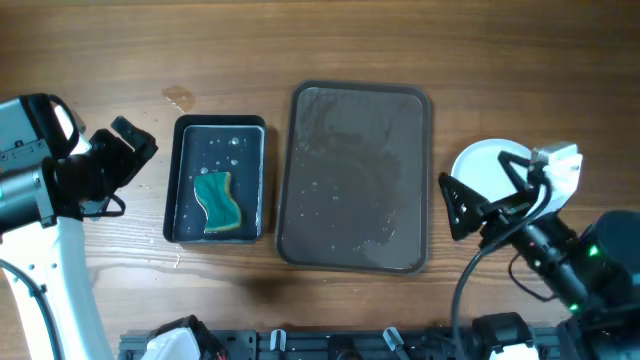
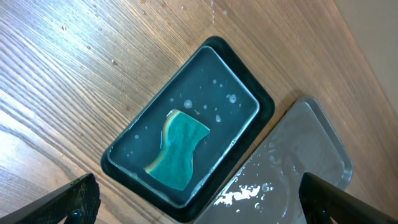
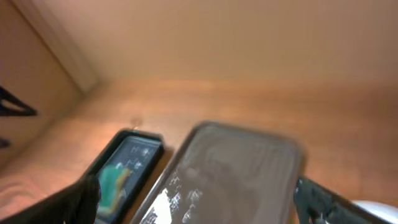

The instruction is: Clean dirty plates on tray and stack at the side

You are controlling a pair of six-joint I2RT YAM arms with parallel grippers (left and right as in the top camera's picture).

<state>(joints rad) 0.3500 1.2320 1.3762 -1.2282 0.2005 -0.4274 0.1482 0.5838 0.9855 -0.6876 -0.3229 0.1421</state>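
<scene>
Plates (image 1: 482, 165) sit on the tabletop (image 1: 300, 45) just right of the tray (image 1: 350, 150). They are white and round, plain where visible, partly hidden by the arm, and their count can't be told. The tray is dark brown with rounded corners and a low rim, its surface wet with droplets. Right fingers (image 1: 455, 208) are spread wide over the plates' edge nearest the tray, holding nothing. A black tray (image 1: 182, 180) just left of the tray holds a teal sponge (image 1: 218, 200). Left fingers (image 1: 133, 140), further left of the tray, are wide open and empty.
</scene>
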